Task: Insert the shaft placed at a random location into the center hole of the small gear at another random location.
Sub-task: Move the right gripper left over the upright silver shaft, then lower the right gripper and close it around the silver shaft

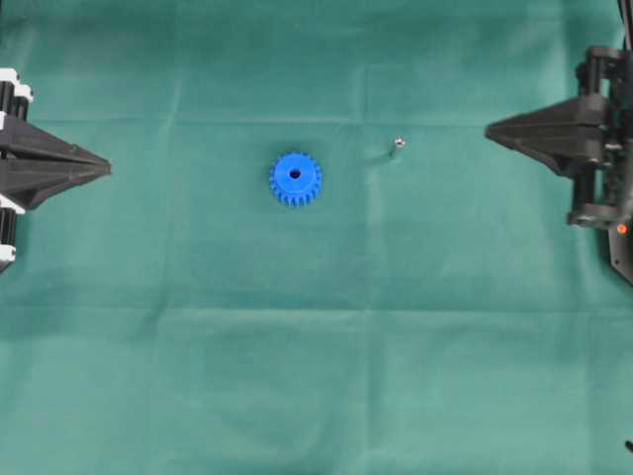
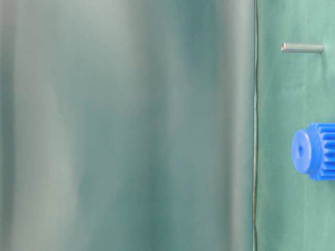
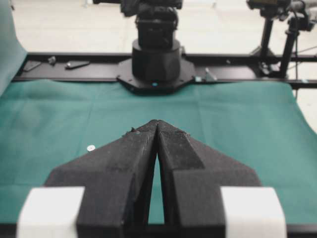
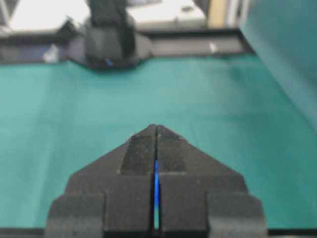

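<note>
Small gear (image 1: pixel 295 179) lying flat on the green cloth (image 1: pixel 316 376), a little left of the middle and nearer the far edge than the near one, hub up, center hole (image 1: pixel 295 174) dark and unfilled

Shaft (image 1: pixel 397 144) to the right of the gear, well apart from it, slightly closer to the far edge; seemingly standing on end, judging by the overhead speck and the table-level view, though too small to be sure

Left gripper (image 1: pixel 107 168) at the left edge of the cloth, jaws pressed together tip to tip, holding nothing, pointing toward the middle

Right gripper (image 1: pixel 489 130) at the right edge, likewise closed and bare, tip aimed left, near the shaft's level but well short of it

From the right wrist, a thin blue sliver visible through the slit between the closed fingers (image 4: pixel 136 156)

From the left wrist, fingers (image 3: pixel 133 153) meeting at the tip
</note>
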